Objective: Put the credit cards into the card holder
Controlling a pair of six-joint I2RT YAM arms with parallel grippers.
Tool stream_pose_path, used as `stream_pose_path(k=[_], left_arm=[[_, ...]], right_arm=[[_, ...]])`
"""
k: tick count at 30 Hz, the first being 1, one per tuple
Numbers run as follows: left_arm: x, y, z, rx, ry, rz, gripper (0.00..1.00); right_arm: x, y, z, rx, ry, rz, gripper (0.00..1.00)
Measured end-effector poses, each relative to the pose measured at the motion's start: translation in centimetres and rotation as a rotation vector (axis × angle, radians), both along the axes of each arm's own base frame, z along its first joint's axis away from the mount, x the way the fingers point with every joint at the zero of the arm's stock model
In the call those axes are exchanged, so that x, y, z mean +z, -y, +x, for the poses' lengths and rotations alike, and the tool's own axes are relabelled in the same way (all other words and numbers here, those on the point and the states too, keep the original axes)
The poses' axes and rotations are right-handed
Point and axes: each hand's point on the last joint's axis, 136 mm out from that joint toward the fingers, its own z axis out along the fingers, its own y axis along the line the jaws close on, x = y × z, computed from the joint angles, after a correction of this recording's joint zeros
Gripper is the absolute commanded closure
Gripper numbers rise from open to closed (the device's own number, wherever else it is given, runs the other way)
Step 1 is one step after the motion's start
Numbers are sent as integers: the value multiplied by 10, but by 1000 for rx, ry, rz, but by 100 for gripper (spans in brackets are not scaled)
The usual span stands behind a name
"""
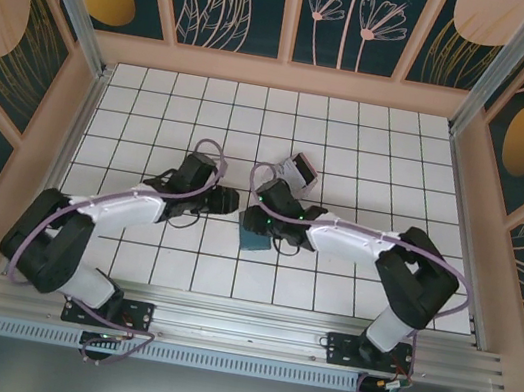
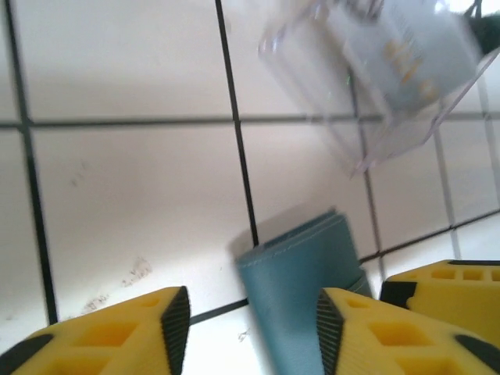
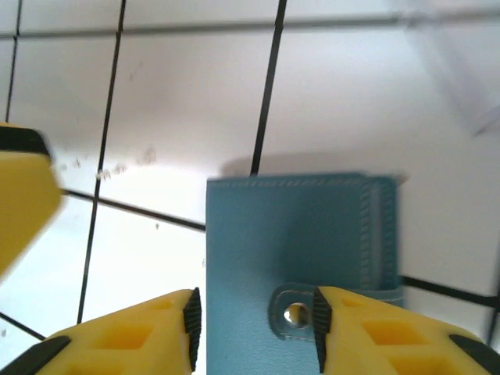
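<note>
Right wrist view looks straight down on the card holder (image 3: 297, 234) — a teal wallet lying flat and folded shut on the white-tiled worktop (image 3: 180, 94), its snap tab toward the camera. The right gripper (image 3: 256, 324) has its yellow fingers (image 3: 375, 336) part-spread just over the wallet's near edge, one pad beside the tab; nothing is pinched between them. Left wrist view shows the left gripper (image 2: 254, 324) likewise part-open, with the wallet's corner in the gap below its fingers (image 2: 109, 340) and gripped by neither pad, as far as I can tell. From the top external camera both arms reach to the middle of the worktop and meet over the wallet, one from each side — a placing that would suit holding one flap down while the other is lifted. Beyond the wallet sits a clear plastic box (image 2: 367, 117) with a pale credit card (image 2: 406, 62) bearing gold marks inside it. My reading: the holder must be opened first, and the card is not yet fetched.
</note>
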Motion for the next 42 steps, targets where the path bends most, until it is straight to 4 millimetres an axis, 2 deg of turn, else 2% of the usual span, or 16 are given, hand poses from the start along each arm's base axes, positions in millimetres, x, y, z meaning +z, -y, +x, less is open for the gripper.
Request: stream_pose_path(k=[3, 5, 6, 7, 8, 10, 13, 16, 18, 20, 21, 22, 27, 31, 37, 42], left_arm=[[37, -24, 16, 97, 96, -38, 38], [63, -51, 28, 188, 175, -47, 26], [75, -64, 33, 235, 214, -43, 16], [87, -79, 36, 285, 255, -33, 5], [95, -89, 37, 327, 283, -23, 1], [114, -110, 38, 406, 350, 9, 2], [125, -135, 39, 502, 399, 62, 2], [122, -164, 44, 603, 408, 132, 1], [118, -183, 47, 670, 409, 181, 1], [113, -201, 48, 735, 415, 233, 1], [109, -210, 47, 770, 419, 257, 1], [104, -220, 45, 809, 424, 282, 1], [68, -261, 22, 930, 490, 379, 2], [46, -279, 3, 945, 560, 485, 2], [53, -297, 5, 977, 671, 520, 1], [43, -299, 15, 924, 711, 518, 1]], right_arm=[[38, 16, 19, -38, 95, 4, 43], [68, 35, 33, -85, 178, 12, 38], [83, 48, 40, -117, 221, 12, 36], [101, 64, 48, -164, 273, 15, 31], [113, 77, 53, -196, 312, 14, 30], [138, 117, 64, -298, 400, 2, 27], [149, 183, 73, -457, 475, -45, 25], [142, 249, 72, -617, 518, -106, 24], [134, 281, 68, -688, 539, -142, 23], [127, 306, 64, -744, 580, -185, 13], [122, 315, 62, -768, 605, -209, 3], [117, 323, 60, -787, 630, -238, 1], [84, 352, 54, -843, 664, -355, 1], [75, 370, 60, -887, 693, -377, 1], [55, 384, 60, -888, 746, -350, 1], [44, 376, 73, -807, 773, -336, 1]])
